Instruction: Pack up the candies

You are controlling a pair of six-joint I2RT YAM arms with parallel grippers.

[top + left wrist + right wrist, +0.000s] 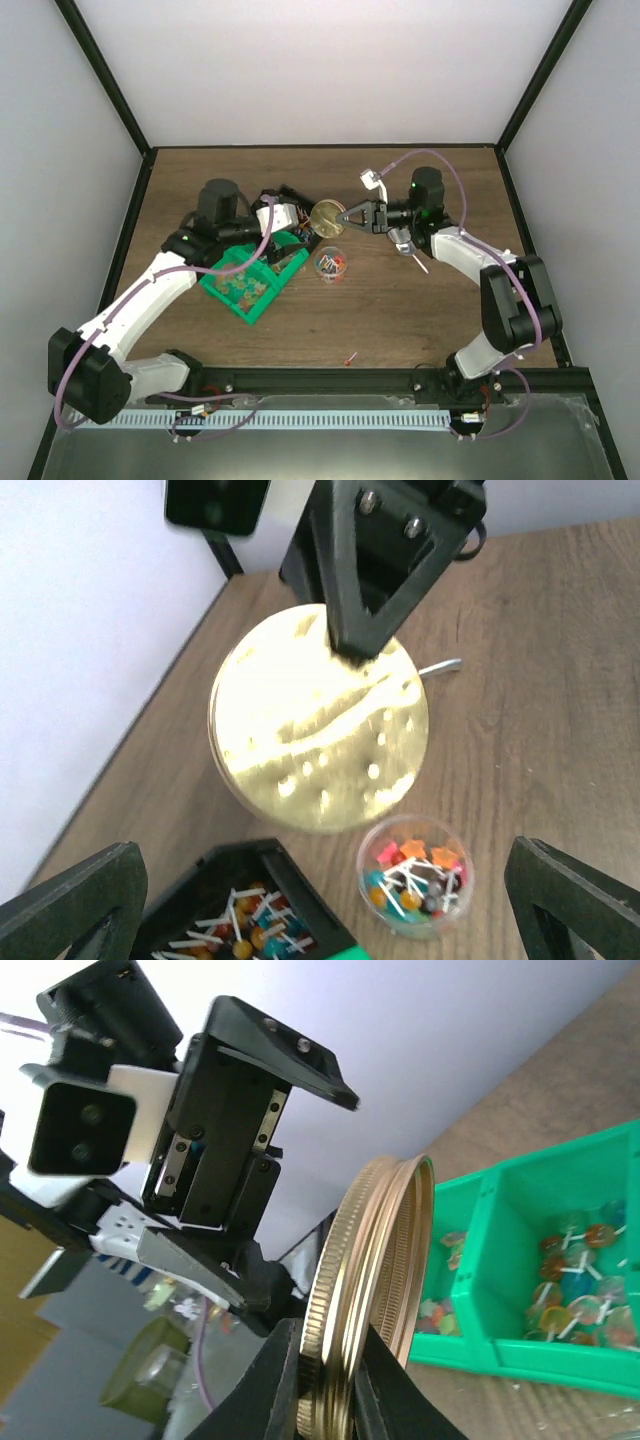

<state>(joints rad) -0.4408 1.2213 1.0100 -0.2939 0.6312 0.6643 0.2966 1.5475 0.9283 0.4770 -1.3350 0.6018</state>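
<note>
Right tool point(347, 216) clamps lid point(327, 217) by its rim; left tool point(320, 905), jaws spread wide; candies point(330, 264) at lid's 6 o'clock.

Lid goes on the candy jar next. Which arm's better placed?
Right. Its tool is shut on the gold lid by the rim, holding it in the air just past the open jar of candies. The left tool is open and empty, near the green bin.

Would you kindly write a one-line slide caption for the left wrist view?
Right fingers pinching the gold lid near the jar of candies, seen between the open left fingers.
</note>
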